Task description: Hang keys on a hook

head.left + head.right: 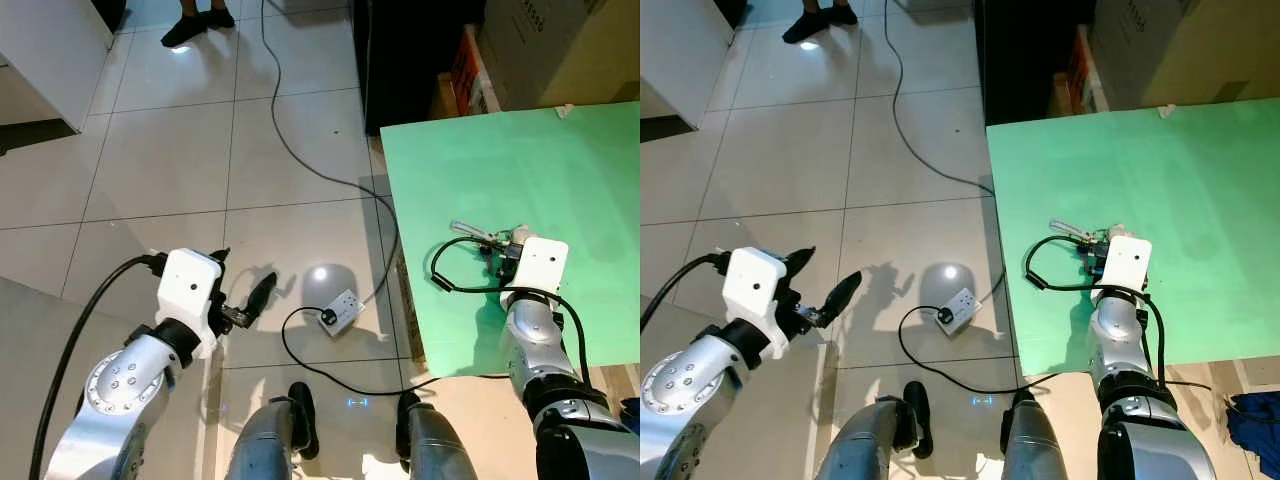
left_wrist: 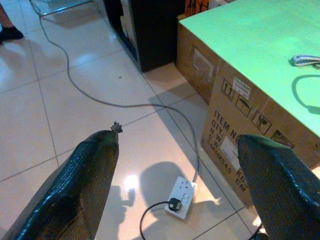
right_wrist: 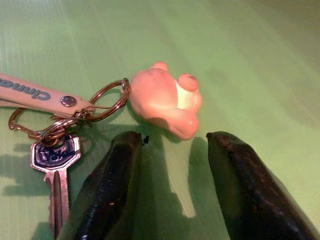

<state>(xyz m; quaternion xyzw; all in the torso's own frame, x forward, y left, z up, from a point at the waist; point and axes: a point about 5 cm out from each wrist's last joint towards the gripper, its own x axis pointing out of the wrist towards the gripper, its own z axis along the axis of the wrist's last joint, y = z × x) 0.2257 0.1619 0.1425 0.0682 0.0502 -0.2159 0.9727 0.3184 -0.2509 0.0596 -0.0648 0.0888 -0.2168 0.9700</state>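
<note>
The keys (image 3: 52, 145) lie flat on the green counter (image 1: 560, 170), near its front-left part: one silver key with a dark blue head, several linked metal rings, a pale strap printed with letters (image 3: 35, 92), and a pink rounded charm (image 3: 165, 100) joined to the largest ring. The right pincer (image 3: 175, 165) sits low over the counter with its two black fingers apart in a moderate gap, their tips just short of the charm and touching nothing; the key lies just beside one finger. From the head views the bunch is partly in view beside the right wrist's white camera block (image 1: 540, 262), with the strap sticking out. The right arm's black cable (image 1: 455, 265) loops above the counter near the wrist. The left pincer (image 2: 175, 190) hangs wide over the tiled floor (image 1: 180, 150), holding nothing. Below it a white power strip (image 1: 338, 308) with one black plug lies on the tiles, a grey cord (image 1: 300, 150) trailing off. Cardboard boxes (image 2: 235, 125) support the counter. A person's two dark shoes (image 1: 195, 22) stand at the far edge.
</note>
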